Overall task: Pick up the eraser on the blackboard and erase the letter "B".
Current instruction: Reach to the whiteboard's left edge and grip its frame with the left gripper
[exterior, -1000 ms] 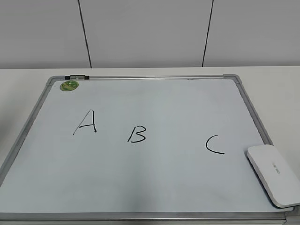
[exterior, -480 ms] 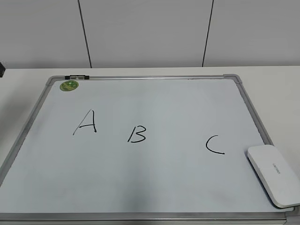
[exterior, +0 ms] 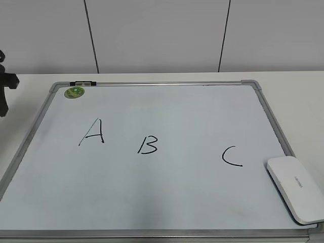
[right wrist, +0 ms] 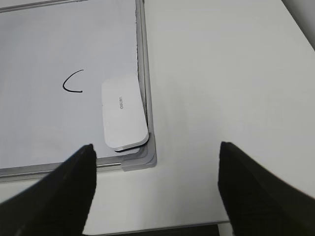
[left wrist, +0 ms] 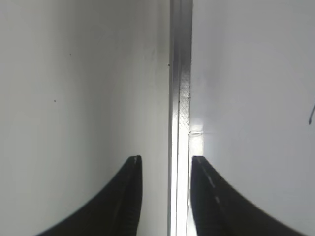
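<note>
**Eraser sits in the board's corner, both end effectors empty**

The blackboard point(exterior: 162, 212) lies flat on the white table point(exterior: 298, 96), its silver-grey frame and grey corner caps showing on all sides. Three black letters run across it: an "A" point(exterior: 92, 132) to the left, the letter "B" point(exterior: 147, 145) near the middle, and a "C" point(exterior: 231, 156) to the right. The "B" is whole and unsmudged.

The eraser point(exterior: 296, 188) rests at the board's near right corner, white face up, with small grey lettering on top. In the right wrist view the eraser point(right wrist: 123, 112) lies just beside the "C" point(right wrist: 73, 81), its long edge against the frame and its lower end close to the corner cap; a dark strip of its underside shows at that end.

A small round green magnet point(exterior: 74, 92) sits at the far left corner of the board, next to a short dark clip point(exterior: 82, 83) on the top rail.

The right end effector point(right wrist: 155, 189) hangs above the table and the board's corner, jaws spread wide, nothing between them and well apart from the eraser. The left end effector point(left wrist: 165, 196) hovers over the board's left frame rail point(left wrist: 179, 98), its dark fingers parted by a narrow gap that straddles the rail, gripping nothing. In the exterior view only a dark part of the left arm point(exterior: 5, 86) shows at the left edge.
</note>
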Controlling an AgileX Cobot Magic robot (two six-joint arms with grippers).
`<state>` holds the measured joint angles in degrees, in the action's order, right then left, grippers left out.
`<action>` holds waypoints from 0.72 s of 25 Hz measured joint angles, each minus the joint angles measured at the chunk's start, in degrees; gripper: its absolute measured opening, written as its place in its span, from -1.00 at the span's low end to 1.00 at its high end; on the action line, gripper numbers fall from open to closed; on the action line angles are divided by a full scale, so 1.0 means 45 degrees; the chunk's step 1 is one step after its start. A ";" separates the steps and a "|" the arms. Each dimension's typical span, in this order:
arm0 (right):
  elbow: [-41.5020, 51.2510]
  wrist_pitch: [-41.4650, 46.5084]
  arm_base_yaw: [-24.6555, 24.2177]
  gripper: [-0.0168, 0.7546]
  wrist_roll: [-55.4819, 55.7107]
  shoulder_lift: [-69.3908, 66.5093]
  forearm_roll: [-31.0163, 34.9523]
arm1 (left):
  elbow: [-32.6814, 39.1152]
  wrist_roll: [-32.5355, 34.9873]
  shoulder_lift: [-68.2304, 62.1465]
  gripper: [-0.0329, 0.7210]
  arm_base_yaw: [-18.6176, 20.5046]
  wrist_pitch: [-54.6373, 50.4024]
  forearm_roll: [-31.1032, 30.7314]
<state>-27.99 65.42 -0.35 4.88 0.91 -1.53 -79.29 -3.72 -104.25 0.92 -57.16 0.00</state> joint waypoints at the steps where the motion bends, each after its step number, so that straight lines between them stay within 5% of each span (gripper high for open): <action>1: 0.0000 0.0000 0.0000 0.53 0.0000 0.0000 0.0000 | -0.0008 0.0000 -0.0181 -0.27 0.0000 -0.0022 0.0000; 18: 0.0000 0.0000 0.0000 0.53 0.0000 0.0000 0.0000 | -0.2021 0.0308 -0.3273 -0.27 0.0000 0.0059 0.0427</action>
<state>-27.99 65.42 -0.35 4.88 0.91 -1.53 -88.39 -2.34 -118.98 0.92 -56.90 1.92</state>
